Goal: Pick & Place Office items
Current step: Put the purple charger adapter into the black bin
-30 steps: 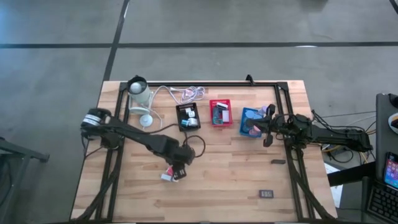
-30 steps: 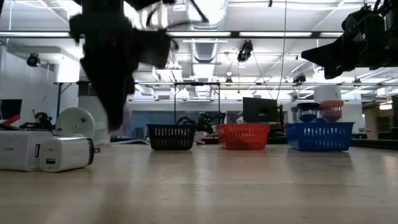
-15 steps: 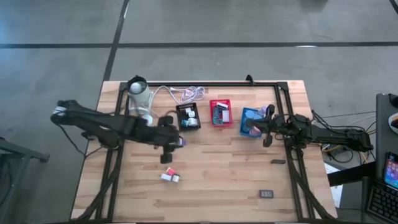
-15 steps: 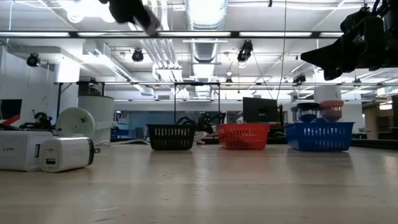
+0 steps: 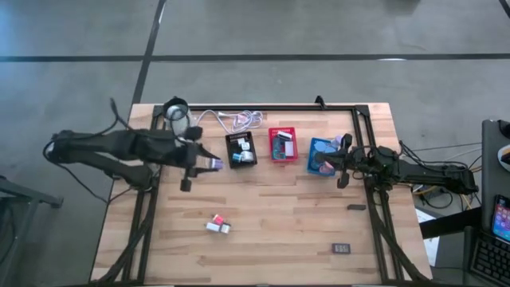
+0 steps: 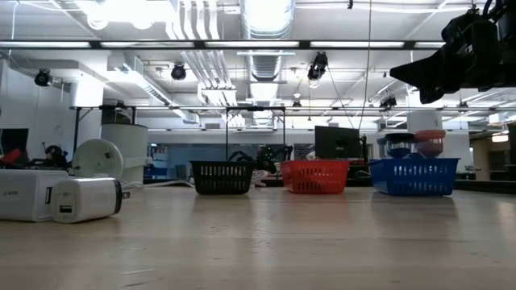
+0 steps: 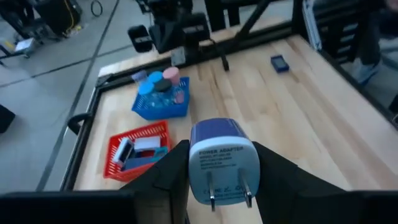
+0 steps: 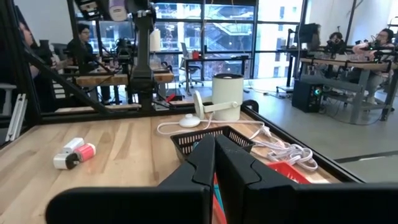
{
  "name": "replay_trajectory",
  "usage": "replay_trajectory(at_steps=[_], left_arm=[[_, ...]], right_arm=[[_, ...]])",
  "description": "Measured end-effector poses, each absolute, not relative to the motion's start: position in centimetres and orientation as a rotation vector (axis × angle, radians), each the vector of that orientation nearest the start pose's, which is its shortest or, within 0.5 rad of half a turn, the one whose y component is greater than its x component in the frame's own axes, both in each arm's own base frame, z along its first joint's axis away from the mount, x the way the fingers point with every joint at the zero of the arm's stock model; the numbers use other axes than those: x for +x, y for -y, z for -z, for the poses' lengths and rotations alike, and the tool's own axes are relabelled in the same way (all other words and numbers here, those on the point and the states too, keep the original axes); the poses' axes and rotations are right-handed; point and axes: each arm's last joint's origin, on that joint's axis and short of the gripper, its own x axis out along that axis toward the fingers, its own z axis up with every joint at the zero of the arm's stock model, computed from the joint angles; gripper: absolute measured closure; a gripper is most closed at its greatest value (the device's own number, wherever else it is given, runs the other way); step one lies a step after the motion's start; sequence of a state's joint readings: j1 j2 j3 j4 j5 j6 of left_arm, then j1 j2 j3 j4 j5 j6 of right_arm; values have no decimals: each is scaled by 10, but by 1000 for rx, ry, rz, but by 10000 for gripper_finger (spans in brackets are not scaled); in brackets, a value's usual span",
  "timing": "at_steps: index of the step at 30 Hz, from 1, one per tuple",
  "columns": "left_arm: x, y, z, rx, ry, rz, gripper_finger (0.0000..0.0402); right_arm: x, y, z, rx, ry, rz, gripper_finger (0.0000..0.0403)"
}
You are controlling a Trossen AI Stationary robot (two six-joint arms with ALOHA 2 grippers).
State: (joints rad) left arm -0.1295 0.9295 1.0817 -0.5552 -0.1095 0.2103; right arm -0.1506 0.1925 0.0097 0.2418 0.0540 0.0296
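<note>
Wooden planking tops the table (image 5: 279,215), which stands on grey concrete flooring. Above its left rear part, the left gripper (image 5: 209,164) grips a lavender-and-white power adapter (image 7: 223,160), fingers clamped on its two flat sides with the prongs pointing back toward the gripper. It sits just beside the black tray (image 5: 241,149), not yet over it. The adapter looks like a light, rigid plastic block with smooth faces; the flat sides seem the sound place to take it, since the rounded top and the prongs would likely slip or twist.

Three mesh trays line the rear. The black tray holds a few pale pieces, hard to tell apart from above. The red tray (image 7: 114,149) holds white, pink and teal blocks. The blue tray (image 7: 163,109) holds small round jars with blue, pink and dark lids. The right gripper (image 5: 323,162) hovers at the blue tray with its fingers pressed together, empty.

On bare wood lie two white adapters and a pink one toward the front left, and two dark rectangles (image 5: 341,248) toward the front right.
</note>
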Motion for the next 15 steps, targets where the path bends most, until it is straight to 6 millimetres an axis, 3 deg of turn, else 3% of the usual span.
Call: replay_trajectory(at_steps=[6, 15], left_arm=[[160, 2, -357, 196, -300, 21, 263], [144, 1, -320, 183, -64, 6, 263]], right_arm=[[108, 18, -175, 24, 71, 206, 394], [108, 18, -174, 49, 66, 204, 394]])
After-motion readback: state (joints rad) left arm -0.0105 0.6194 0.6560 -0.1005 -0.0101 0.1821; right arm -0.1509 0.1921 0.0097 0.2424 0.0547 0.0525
